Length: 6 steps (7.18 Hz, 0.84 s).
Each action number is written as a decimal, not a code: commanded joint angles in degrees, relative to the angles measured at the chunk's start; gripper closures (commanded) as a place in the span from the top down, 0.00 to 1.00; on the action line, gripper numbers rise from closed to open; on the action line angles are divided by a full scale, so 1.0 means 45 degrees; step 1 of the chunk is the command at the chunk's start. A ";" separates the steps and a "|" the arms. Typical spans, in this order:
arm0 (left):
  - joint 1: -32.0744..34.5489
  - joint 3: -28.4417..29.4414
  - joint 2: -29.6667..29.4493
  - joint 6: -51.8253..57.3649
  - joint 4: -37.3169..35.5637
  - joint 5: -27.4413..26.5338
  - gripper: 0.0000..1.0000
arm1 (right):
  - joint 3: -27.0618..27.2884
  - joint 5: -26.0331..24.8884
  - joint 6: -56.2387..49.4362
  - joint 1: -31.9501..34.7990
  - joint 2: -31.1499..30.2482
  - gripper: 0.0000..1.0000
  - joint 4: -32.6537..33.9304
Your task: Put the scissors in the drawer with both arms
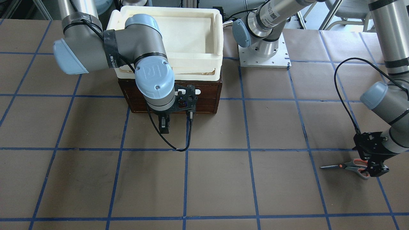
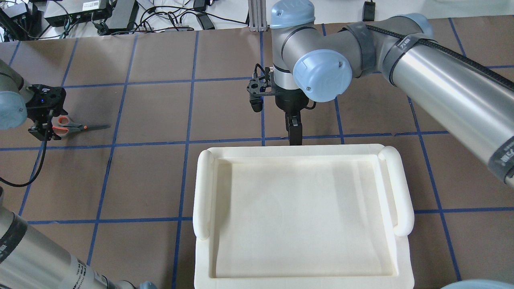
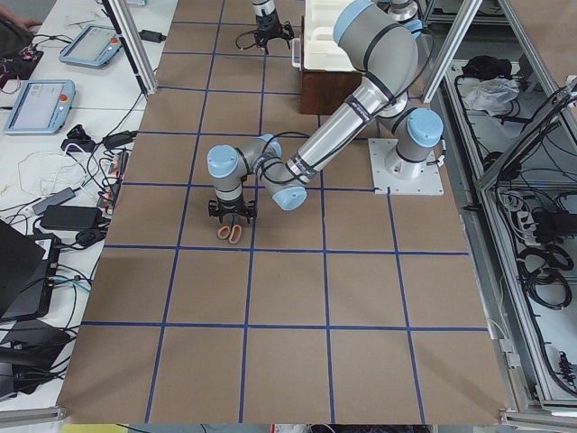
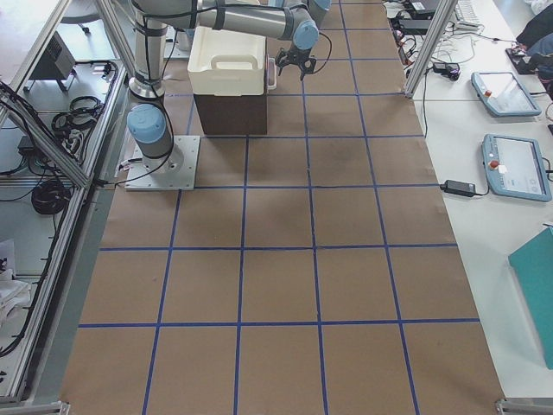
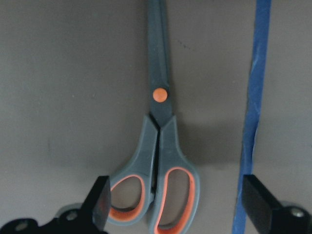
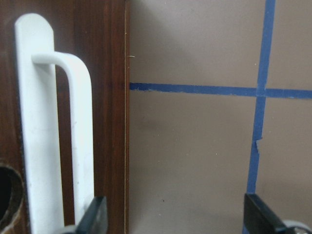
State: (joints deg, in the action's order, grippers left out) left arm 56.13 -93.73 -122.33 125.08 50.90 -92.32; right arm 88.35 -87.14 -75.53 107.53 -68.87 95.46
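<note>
The scissors (image 1: 348, 166) lie flat on the brown table at my left side, blades shut; they also show in the overhead view (image 2: 76, 127) and the left wrist view (image 5: 161, 141). My left gripper (image 1: 374, 168) is open, low over the scissors' orange-lined handle loops, with one finger (image 5: 100, 204) on each side and nothing held. The drawer (image 1: 204, 100) is closed, and its white bar handle (image 6: 80, 131) is upright in the right wrist view. My right gripper (image 1: 164, 125) is open just in front of the drawer front, beside the handle, and touches nothing.
A cream-white plastic tray (image 2: 202, 192) sits on top of the dark wooden drawer box (image 4: 229, 112). Blue tape lines (image 1: 185, 179) grid the brown table. The left arm's white base plate (image 1: 263, 57) stands next to the box. A black cable (image 1: 174, 145) loops below the right gripper.
</note>
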 commanded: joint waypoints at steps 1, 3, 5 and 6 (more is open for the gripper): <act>0.0026 -0.0029 -0.0256 0.0641 -0.0471 0.0433 0.94 | 0.0132 0.0049 0.0142 0.0284 0.0011 0.99 0.0312; 0.0162 -0.0029 -0.0276 0.0523 -0.0452 0.1115 0.91 | 0.0132 -0.0108 0.0318 0.0304 -0.0126 0.97 0.0194; 0.0162 -0.0029 -0.0529 0.0447 -0.0451 0.1316 0.91 | 0.0132 -0.0127 0.0670 0.0323 -0.0320 0.96 -0.0310; 0.0162 -0.0010 -0.0588 0.0523 -0.0451 0.1181 0.91 | 0.0054 0.0008 0.0670 0.0323 -0.0418 0.96 -0.0353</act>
State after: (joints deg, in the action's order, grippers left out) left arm 56.84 -93.85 -124.51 127.39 48.88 -86.71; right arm 88.86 -87.56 -72.73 108.97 -70.23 94.61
